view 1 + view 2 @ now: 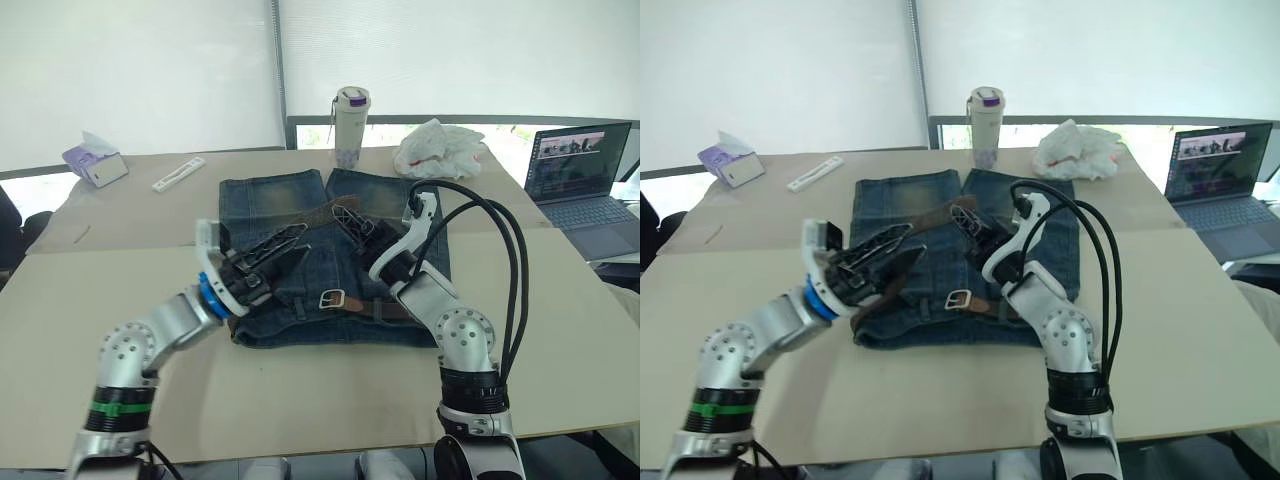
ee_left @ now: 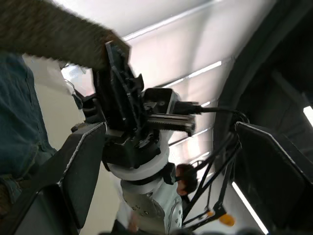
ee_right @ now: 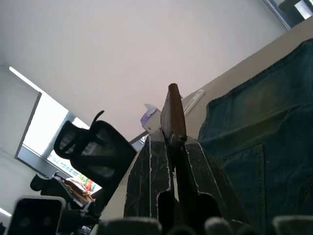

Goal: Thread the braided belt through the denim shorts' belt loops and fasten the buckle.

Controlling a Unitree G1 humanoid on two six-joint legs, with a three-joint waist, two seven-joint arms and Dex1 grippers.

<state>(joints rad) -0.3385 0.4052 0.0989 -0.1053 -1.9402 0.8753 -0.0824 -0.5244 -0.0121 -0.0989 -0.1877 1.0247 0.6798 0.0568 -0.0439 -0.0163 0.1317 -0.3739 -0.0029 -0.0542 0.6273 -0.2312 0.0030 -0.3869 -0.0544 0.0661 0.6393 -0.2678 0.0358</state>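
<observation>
Right gripper (image 1: 352, 222): clenched on belt (image 1: 322, 211) tail, at 12 o'clock of buckle (image 1: 333, 298).
Left gripper (image 1: 290, 243): spread, empty, over shorts (image 1: 270, 195).
Advice: keep tail taut, aim at buckle.

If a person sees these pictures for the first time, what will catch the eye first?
Likely the denim shorts spread at the table's middle, with the braided belt lying across them and its silver buckle at the waistband. The right gripper pinches the belt's free end, while the left gripper hovers open beside it.
</observation>
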